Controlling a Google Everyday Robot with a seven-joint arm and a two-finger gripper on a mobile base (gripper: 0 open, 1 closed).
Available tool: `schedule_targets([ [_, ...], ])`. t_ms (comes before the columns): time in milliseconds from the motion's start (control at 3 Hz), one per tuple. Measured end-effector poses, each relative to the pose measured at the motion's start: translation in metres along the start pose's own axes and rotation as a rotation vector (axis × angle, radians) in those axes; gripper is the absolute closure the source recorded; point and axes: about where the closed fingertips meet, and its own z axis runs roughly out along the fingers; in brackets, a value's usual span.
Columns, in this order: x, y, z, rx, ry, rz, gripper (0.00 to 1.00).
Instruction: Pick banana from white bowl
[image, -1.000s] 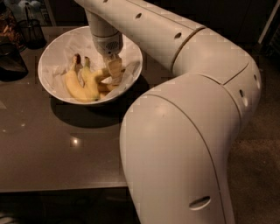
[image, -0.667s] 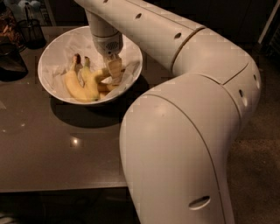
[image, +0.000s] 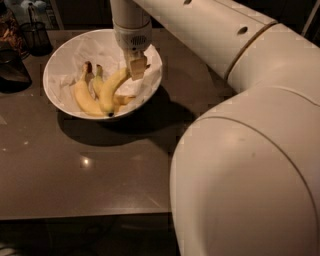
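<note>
1. Banana (image: 111, 92) slants inside the white bowl (image: 46, 80), dark tip low at 6 o'clock.
2. Gripper (image: 136, 67) hangs over the bowl's 2 o'clock side, fingers clamped on the banana's upper end.
3. Other bananas (image: 84, 97) lie at its 8 o'clock.

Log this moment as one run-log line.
phase: lift | gripper: over white bowl, shut on banana upper end | banana: tilted, dark tip down near bowl's front rim | other bananas: lying in bowl

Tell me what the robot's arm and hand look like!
The arm is fat, smooth and white, with small dark holes and a thin tan seam. Its gripper, over the white bowl at the banana, has stubby tan fingers.
</note>
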Motion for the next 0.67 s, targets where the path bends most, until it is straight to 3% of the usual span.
schedule_targets([
  [333,-0.0005,0.0049,-0.0219,0.023,-0.037,-0.008,1.00],
  [667,-0.0022,0.0008,-0.0196,0.036,-0.041,-0.008,1.00],
])
